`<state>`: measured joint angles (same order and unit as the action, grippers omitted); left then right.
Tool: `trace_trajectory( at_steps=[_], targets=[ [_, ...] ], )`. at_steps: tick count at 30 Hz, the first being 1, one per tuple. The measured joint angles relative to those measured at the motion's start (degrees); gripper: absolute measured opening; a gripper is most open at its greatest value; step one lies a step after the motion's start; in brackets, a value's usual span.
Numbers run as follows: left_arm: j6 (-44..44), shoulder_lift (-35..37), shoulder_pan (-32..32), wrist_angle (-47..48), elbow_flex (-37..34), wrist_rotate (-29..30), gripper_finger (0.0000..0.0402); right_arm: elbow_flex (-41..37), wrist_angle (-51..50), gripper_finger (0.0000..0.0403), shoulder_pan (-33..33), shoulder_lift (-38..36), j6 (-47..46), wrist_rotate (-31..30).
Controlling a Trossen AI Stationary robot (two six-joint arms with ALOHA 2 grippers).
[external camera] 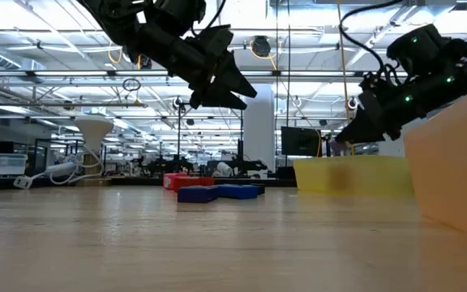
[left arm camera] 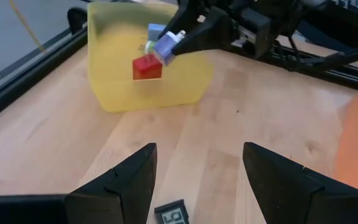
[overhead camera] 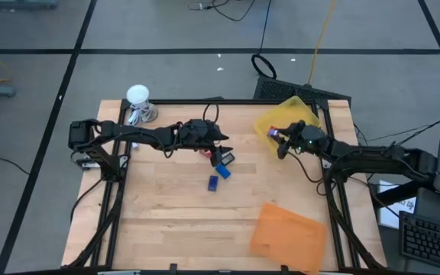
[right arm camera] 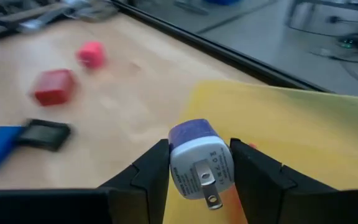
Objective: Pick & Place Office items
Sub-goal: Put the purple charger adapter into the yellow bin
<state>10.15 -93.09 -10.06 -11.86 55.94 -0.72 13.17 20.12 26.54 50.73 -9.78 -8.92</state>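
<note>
Right wrist view: I am seeing my right gripper (right arm camera: 194,165) clenching a small purple-and-white plug adapter (right arm camera: 196,158) between its two dark fingers, prongs facing the camera, and it is hanging above the near edge of the yellow tray (right arm camera: 291,124). In the high view the right gripper (overhead camera: 284,140) is sitting over that yellow tray (overhead camera: 300,111) at the table's far right corner, and the left wrist view is showing a red block (left arm camera: 146,67) and a light blue piece (left arm camera: 156,31) already lying inside the tray (left arm camera: 114,68). My left gripper (overhead camera: 218,142) is hovering above the middle of the wooden table (overhead camera: 166,214), its fingers (left arm camera: 132,180) standing apart and holding nothing; a small black display piece (left arm camera: 171,213) is lying on the wood just below them. The remaining office items are resting on the table near the left gripper: a dark blue block (overhead camera: 213,182), a second blue piece (overhead camera: 223,170) touching a black piece (overhead camera: 227,158), and a red block (right arm camera: 54,86) with a pink block (right arm camera: 91,54) beyond it. The orange tray (overhead camera: 287,235) is lying flat at the near right corner, well apart from the items. A white ball-shaped object (overhead camera: 137,95) with a cord is standing at the far left corner.
</note>
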Motion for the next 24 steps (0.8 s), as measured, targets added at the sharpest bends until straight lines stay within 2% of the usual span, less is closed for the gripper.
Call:
trace_trajectory(
  at_steps=[2, 10, 16, 19, 24],
  targets=[
    [0.1, -0.05, 0.08, -0.72, 0.0, -0.07, 0.0242, 0.0, -0.03, 0.0144, 1.12, 1.26, 0.15, -1.72],
    [0.9, -0.05, 0.58, -1.32, 0.01, -0.18, 0.0241, 0.01, 1.84, 0.0144, 4.76, 7.21, 0.39, -1.96],
    [-2.64, 3.76, 2.21, -0.14, -0.24, 0.57, 0.0241, 0.02, 2.71, 0.0144, 4.9, 6.38, 0.4, -1.46],
    [-3.79, 8.06, 3.58, -3.73, -4.09, 3.17, 0.0241, 0.02, 2.72, 0.0144, 4.9, 5.47, 0.41, -0.97],
    [-3.84, 14.97, 3.91, -14.3, -16.2, 7.82, 0.0241, 0.02, 2.41, 0.0144, 4.9, 3.61, 0.59, 0.1]
  ],
)
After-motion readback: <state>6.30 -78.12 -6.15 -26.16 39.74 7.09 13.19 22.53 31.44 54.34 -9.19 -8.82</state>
